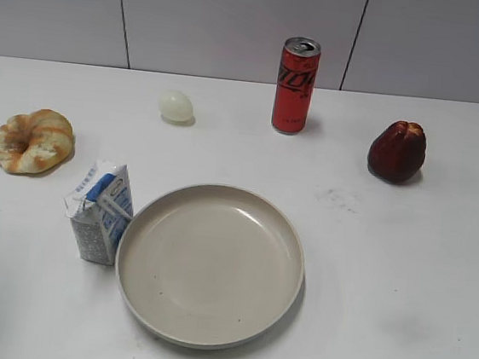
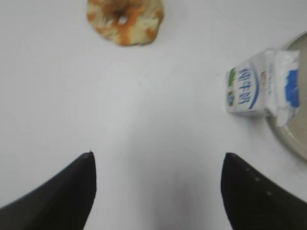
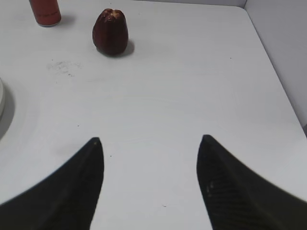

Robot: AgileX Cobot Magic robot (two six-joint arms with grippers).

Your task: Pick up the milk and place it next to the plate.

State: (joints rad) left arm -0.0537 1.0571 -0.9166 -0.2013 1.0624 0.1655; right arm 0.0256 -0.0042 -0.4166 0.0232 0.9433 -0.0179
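Note:
The milk (image 1: 99, 212), a small white and blue gable-top carton, stands upright right against the left rim of the large beige plate (image 1: 210, 265). It also shows in the left wrist view (image 2: 261, 89), next to the plate's rim (image 2: 293, 139). My left gripper (image 2: 158, 158) is open and empty over bare table, to the left of the carton. My right gripper (image 3: 149, 140) is open and empty over bare table, right of the plate's edge (image 3: 1, 98). Neither gripper shows in the exterior view.
A bread ring (image 1: 32, 140) lies at the left and shows in the left wrist view (image 2: 125, 20). A white egg (image 1: 176, 106), a tall red can (image 1: 296, 85) and a dark red fruit (image 1: 397, 151) stand along the back. The table's right edge (image 3: 273, 72) is near.

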